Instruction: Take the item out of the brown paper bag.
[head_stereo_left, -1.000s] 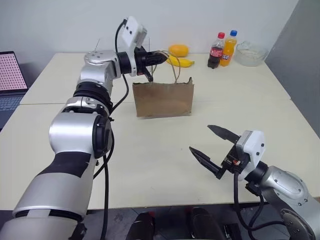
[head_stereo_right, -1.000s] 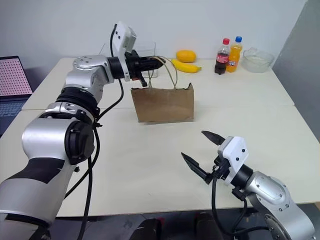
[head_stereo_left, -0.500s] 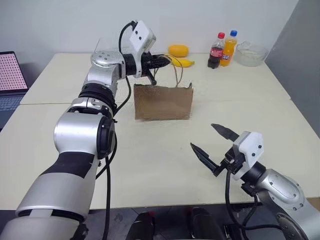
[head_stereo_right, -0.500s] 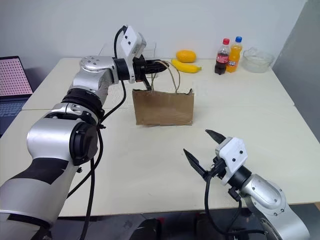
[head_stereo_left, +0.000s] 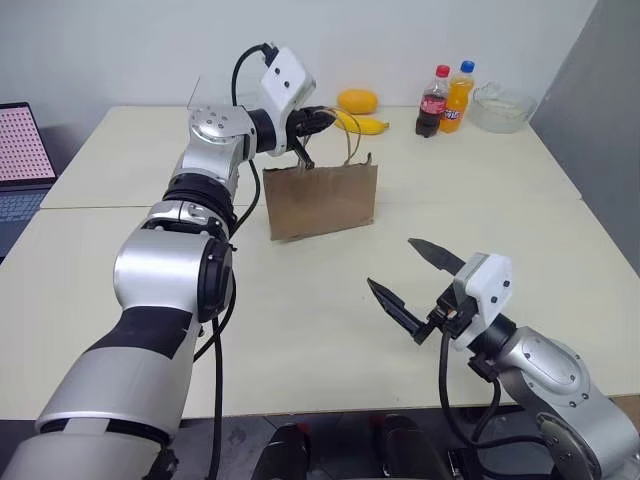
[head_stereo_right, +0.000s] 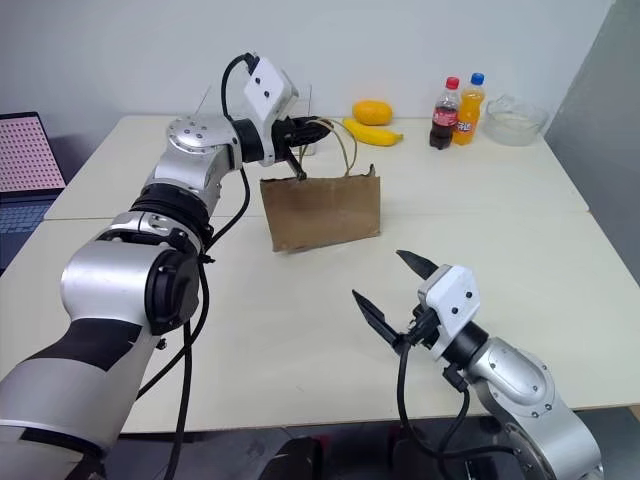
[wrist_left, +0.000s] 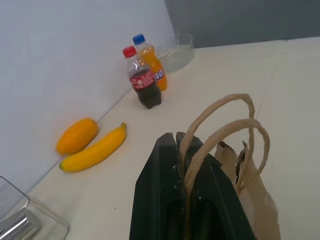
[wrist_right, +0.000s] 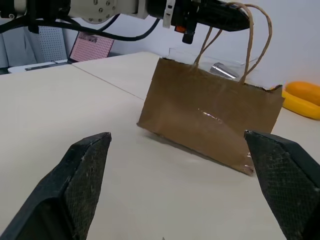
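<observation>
Nearest, the right gripper (head_stereo_left: 417, 285) hovers above the cream table (head_stereo_left: 560, 230), its black fingers spread wide and empty, pointing toward the creased brown paper bag (head_stereo_left: 320, 200) farther off. The bag tilts, one bottom corner raised. The outstretched left gripper (head_stereo_left: 322, 117) pinches its tan loop handles (wrist_left: 235, 130) from above. The bag's contents are hidden.

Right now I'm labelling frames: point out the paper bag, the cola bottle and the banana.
brown paper bag (head_stereo_left: 322, 200): left eye view, front face.
cola bottle (head_stereo_left: 432, 104): left eye view, red label.
banana (wrist_left: 95, 148): left wrist view, middle of the peel.
</observation>
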